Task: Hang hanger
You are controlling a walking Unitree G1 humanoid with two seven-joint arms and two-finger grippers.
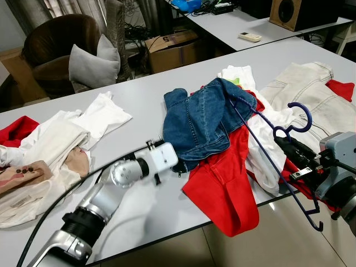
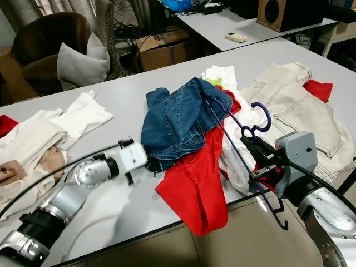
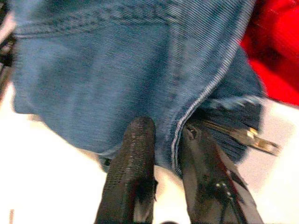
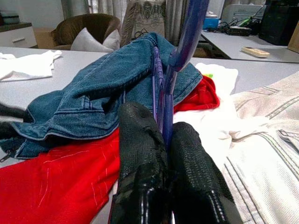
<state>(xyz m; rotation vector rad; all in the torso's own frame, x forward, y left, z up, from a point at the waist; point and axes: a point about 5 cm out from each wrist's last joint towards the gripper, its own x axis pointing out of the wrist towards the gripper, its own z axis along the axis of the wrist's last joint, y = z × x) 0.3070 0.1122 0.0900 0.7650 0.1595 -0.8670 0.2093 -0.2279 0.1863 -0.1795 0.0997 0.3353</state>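
A purple plastic hanger (image 1: 261, 142) lies slanted over the clothes pile, its hook (image 1: 298, 115) pointing up. My right gripper (image 4: 163, 135) is shut on the hanger's neck just under the hook, at the table's right front. One arm of the hanger runs into a blue denim garment (image 1: 200, 119). The other arm sticks out past the table edge. My left gripper (image 3: 168, 158) reaches in from the left at the denim's lower corner. Its fingers (image 3: 133, 163) are still slightly open around the denim hem beside the zipper.
Under the denim a red garment (image 1: 222, 189) droops over the front edge of the grey table (image 1: 139, 105). Cream jeans (image 1: 311, 89) lie at the right and white clothes (image 1: 61, 139) at the left. Behind the table stand an armchair with pillows (image 1: 94, 64) and a cardboard box (image 1: 172, 47).
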